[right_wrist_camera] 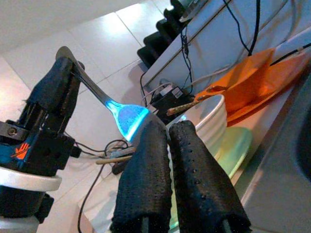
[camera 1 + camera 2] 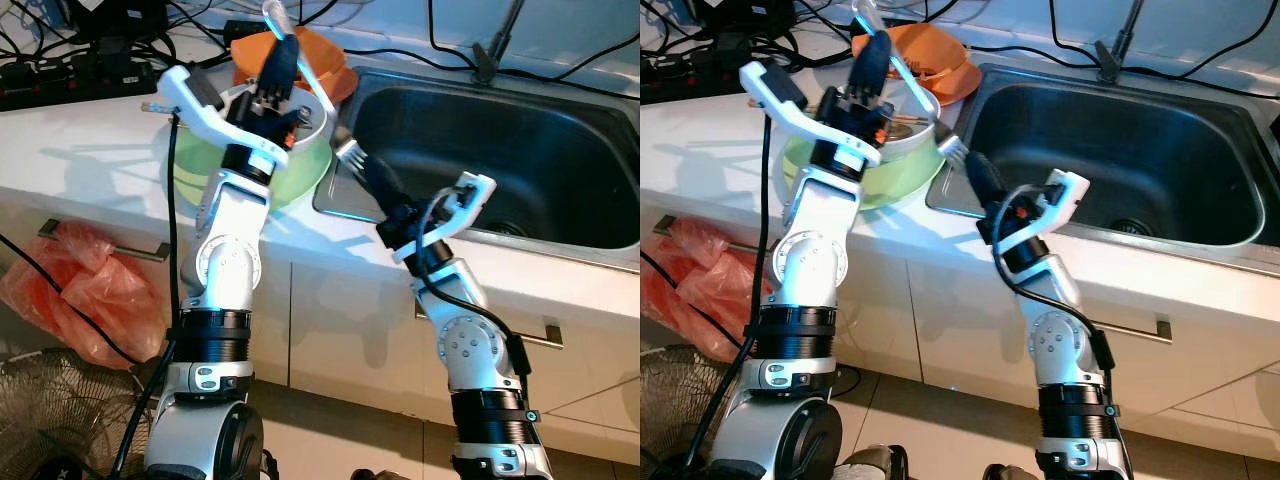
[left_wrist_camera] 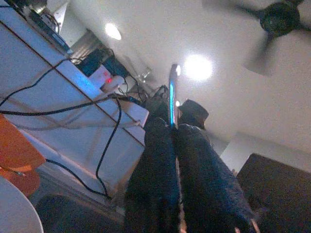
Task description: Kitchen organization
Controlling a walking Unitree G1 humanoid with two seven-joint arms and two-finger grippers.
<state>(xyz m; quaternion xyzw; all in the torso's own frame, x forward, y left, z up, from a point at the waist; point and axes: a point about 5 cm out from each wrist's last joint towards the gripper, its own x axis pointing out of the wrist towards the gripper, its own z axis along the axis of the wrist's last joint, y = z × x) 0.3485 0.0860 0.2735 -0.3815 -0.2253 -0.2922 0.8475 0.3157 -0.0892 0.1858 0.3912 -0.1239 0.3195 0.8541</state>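
Right now both arms are up over the worktop [image 2: 90, 150], w/ one fork [image 2: 318, 95] running between them. Left gripper [image 2: 283, 50] is raised above the white bowl [image 2: 312, 112], fingers [image 3: 194, 160] pressed together on the fork's handle end, which pokes out past the tips near the back edge of the worktop. Fork slants down from there across the bowl to its tines [image 2: 346, 150], just at the sink's left rim. Right gripper [image 2: 358, 165] sits at that rim, fingers [image 1: 194, 170] closed up against each other right at the tine end; in the right wrist view the fork head [image 1: 129, 119] goes in behind the fingertips, but can't tell for sure if it's actually clamped or just touching. White bowl sits inside a pale green basin [image 2: 300, 170] near the front edge of the worktop, beside the sink [image 2: 560, 170]. Wooden chopsticks [image 1: 192, 104] lie across the white bowl's rim. Orange plastic dish [image 2: 335, 70] lies behind the basin, touching the sink's back-left corner area. Black power strip and cables [image 2: 60, 75] are at the worktop's back-left. Below the worktop edge, an orange plastic bag [image 2: 80, 290] hangs by a drawer handle on the left, and a wire fan guard [image 2: 60, 400] sits on the floor.
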